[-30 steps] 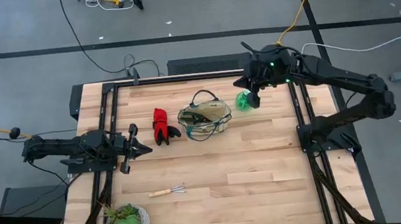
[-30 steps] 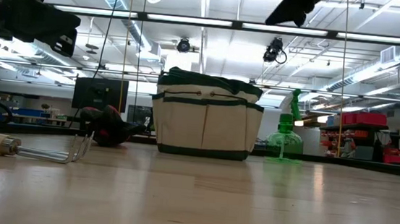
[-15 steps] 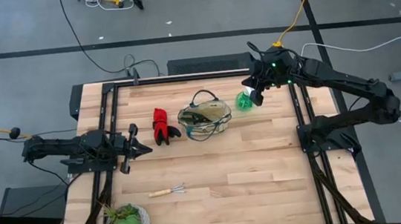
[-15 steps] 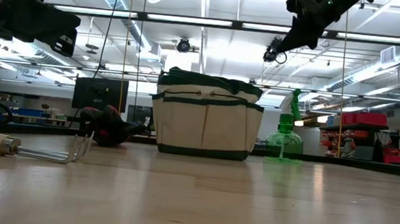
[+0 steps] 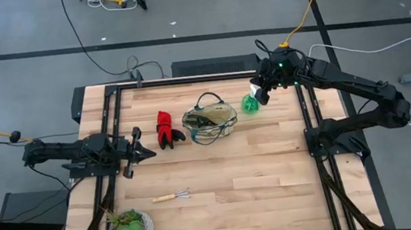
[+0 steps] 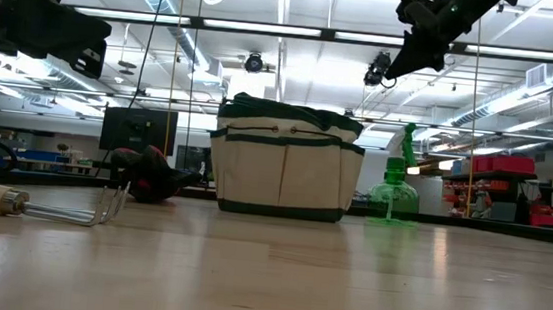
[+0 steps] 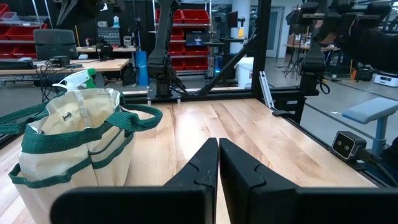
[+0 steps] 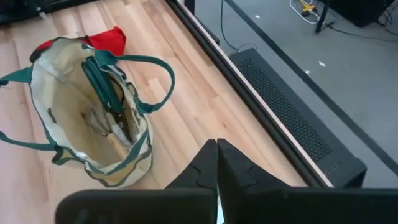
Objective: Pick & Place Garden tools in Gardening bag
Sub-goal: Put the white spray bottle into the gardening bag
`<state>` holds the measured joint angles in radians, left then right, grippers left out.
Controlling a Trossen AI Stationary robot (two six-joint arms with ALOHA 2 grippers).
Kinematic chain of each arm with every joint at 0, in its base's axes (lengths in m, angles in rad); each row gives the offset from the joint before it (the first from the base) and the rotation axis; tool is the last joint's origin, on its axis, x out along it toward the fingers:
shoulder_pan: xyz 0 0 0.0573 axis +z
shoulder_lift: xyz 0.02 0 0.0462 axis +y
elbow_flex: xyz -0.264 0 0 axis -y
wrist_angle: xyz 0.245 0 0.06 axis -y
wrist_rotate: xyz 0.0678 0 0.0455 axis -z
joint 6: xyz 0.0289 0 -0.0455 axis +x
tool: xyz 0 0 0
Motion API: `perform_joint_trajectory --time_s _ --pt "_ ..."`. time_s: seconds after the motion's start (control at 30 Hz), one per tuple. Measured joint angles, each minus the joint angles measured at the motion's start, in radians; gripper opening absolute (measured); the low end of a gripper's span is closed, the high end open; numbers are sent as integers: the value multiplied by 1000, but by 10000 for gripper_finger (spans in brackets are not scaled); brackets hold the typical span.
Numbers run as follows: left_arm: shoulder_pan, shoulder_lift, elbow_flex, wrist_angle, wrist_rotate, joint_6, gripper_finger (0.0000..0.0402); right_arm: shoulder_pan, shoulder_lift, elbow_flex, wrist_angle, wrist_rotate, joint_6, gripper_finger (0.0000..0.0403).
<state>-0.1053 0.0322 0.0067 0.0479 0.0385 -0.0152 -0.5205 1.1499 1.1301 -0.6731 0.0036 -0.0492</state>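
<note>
Inside gardening bag (image 8: 81, 112) | pruning shears (image 8: 106, 93) | right-wrist and high views

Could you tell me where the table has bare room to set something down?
Bare wood spans the near half, between the wooden-handled mini rake and the table's right rail. It is crowded in the far row: red-and-black gloves, tan gardening bag, green spray bottle.

The right hand (image 8: 217, 155) hung empty with its fingers pressed together above the desk (image 8: 205, 93). Below stood the open bag (image 8: 87, 118) holding green-handled shears (image 8: 106, 93), a red glove (image 8: 106, 38) just behind it.
</note>
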Motion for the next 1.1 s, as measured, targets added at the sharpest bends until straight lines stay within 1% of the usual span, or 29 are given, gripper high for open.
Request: perform_joint_trajectory --time_s 0.37,0.5,0.63,0.7,0.87,1.1 --pt "0 0 0 0 0 0 21 -5 0 0 0 25 91 49" --pt "0 0 0 0 0 0 21 -5 0 0 -2 75 113 75" --pt "0 0 0 0 0 0 21 -6 0 0 -11 166 246 105" --pt "0 0 0 0 0 0 21 -6 0 0 -33 197 269 121" --pt "0 0 0 0 0 0 21 -6 0 0 -49 195 282 166" --pt "0 0 0 0 0 0 21 -6 33 0 -68 150 304 233"
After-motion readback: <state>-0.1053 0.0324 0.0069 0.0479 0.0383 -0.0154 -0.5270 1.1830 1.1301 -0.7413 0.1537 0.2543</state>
